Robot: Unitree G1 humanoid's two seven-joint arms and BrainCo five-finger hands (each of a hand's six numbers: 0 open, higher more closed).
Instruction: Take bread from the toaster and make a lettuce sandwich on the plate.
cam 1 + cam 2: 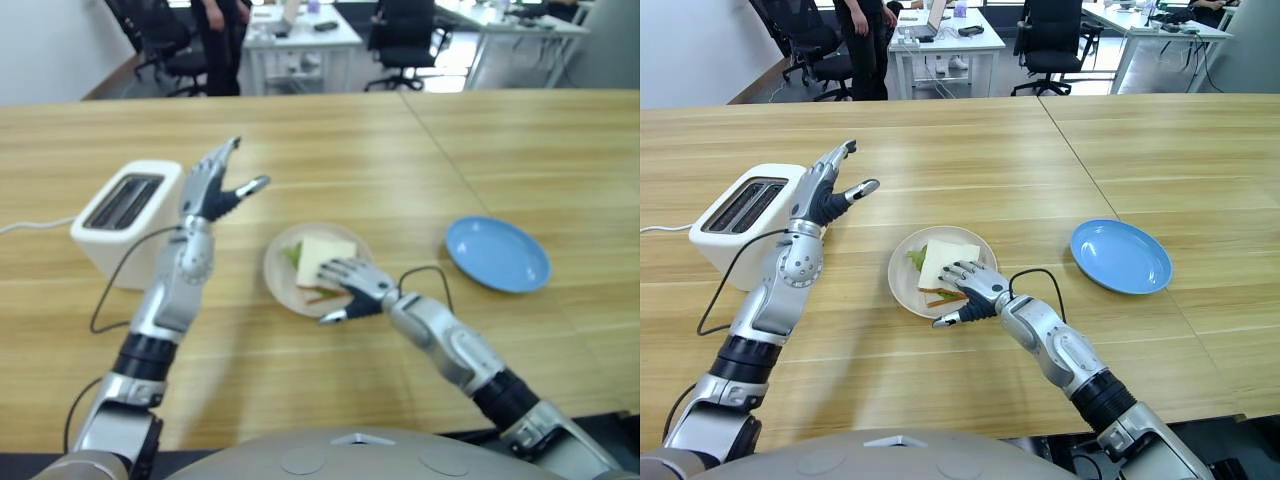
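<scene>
Wooden table (940,140) carries a white toaster (740,215) at the left, its slots looking empty. A blue plate (1120,257) lies at the right, and a pale plate (902,285) sits between them. On the pale plate is a sandwich: a bread slice (945,258) on top, lettuce (917,258) poking out at its left. The left hand (825,195) hovers beside the toaster, fingers stretched, empty. The right hand (975,290) rests with fingers spread on the bread's near edge, not closed around it.

Lettuce (917,258) mostly hidden under bread (945,260); white cord (654,229) cut by left edge.
</scene>
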